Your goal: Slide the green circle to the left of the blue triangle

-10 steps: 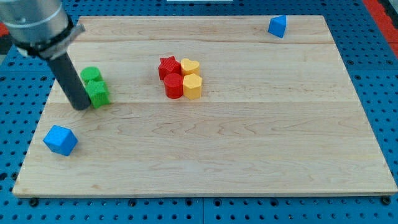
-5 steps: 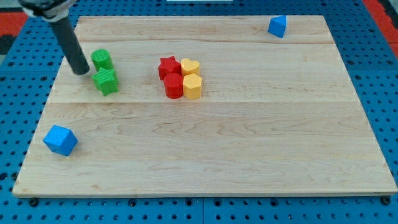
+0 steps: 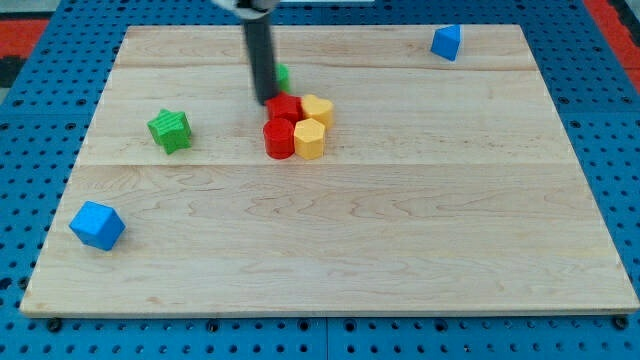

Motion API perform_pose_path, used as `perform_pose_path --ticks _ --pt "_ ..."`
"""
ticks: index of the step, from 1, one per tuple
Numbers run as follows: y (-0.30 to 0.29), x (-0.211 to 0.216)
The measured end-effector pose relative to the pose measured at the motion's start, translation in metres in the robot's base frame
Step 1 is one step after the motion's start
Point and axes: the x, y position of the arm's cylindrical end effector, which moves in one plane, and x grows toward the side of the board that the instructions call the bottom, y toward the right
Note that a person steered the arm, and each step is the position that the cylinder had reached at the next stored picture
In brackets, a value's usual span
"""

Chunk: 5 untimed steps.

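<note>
Green circle is mostly hidden behind the rod, near the table's top edge, mid-left. End effector is a bare rod, nothing held; my tip sits against the red star. Risk: cluster gets dragged along. Blue triangle at top-right corner.

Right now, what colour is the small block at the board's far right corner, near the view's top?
Blue: the small blue block, seen clearly in the camera view.
</note>
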Motion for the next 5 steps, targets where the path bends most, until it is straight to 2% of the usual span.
perform_pose_path --ticks 2,3,4,5 --pt "-0.032 -0.032" --pt "0.090 -0.053" --pt "0.150 -0.066" --pt "0.055 -0.065"
